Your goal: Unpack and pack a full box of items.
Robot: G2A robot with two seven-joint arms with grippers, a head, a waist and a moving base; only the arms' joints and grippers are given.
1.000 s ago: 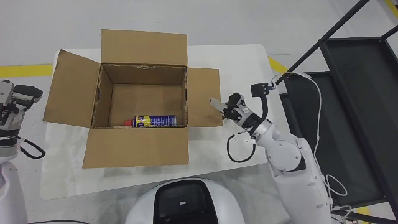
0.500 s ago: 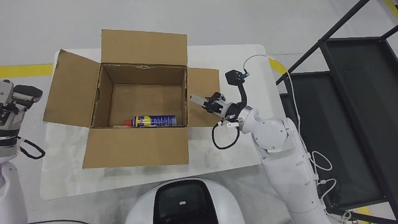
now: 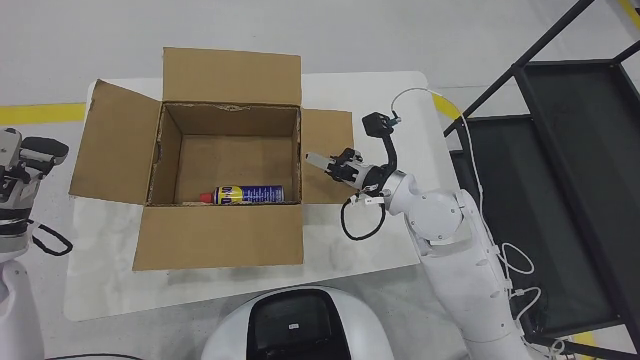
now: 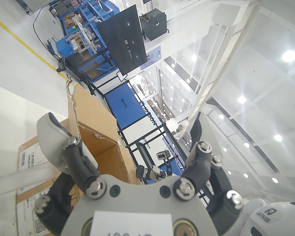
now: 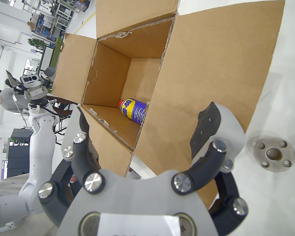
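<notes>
Lying on its side, the blue-and-yellow cylindrical spray can [image 3: 248,194] rests on the floor of the open brown cardboard box [image 3: 230,68], close against the wall nearest the robot. Its long axis runs side to side along that wall, with the red cap pointing to the robot's left. The box stands on the white table [image 3: 385,100] with all four flaps folded outward.

The right gripper [image 3: 333,163] hovers above the box's right-hand flap, aimed at the opening. In its wrist view the two fingers are spread wide with nothing between them. A round grey metal disc [image 5: 274,154] with small holes lies on the table just beside that flap's outer edge.

The left gripper [image 3: 30,155] hangs off the table's left side, well apart from the box. It is tilted upward, its fingers also splayed wide and empty.
</notes>
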